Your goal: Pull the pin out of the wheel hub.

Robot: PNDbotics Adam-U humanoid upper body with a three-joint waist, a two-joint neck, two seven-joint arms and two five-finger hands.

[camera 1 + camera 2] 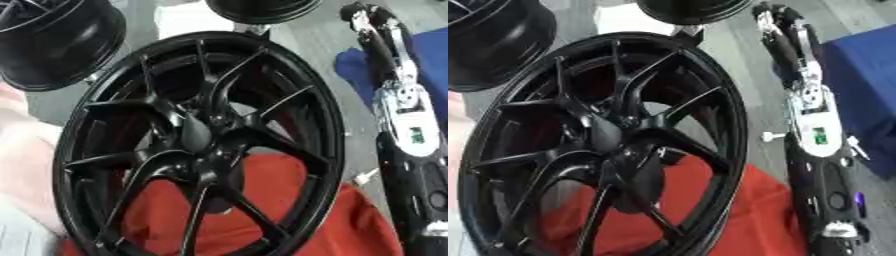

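Observation:
A large black spoked wheel (197,145) stands tilted on a red cloth (280,210) and fills most of both views. At its hub (196,134) a dark cone-shaped piece points toward me; I cannot make out a separate pin. My right arm (815,135) runs up the right side, apart from the rim. My right hand (360,17) shows at the top, beyond the wheel's upper right edge, touching nothing that I can see. A small white peg-like piece (770,135) sticks out beside the arm. My left hand is out of sight.
A second black wheel (52,42) lies at the upper left and another (262,10) at the top centre, with a white block (179,20) between them. A blue cloth (859,90) covers the right side. A blurred pink and white shape (17,165) fills the left edge.

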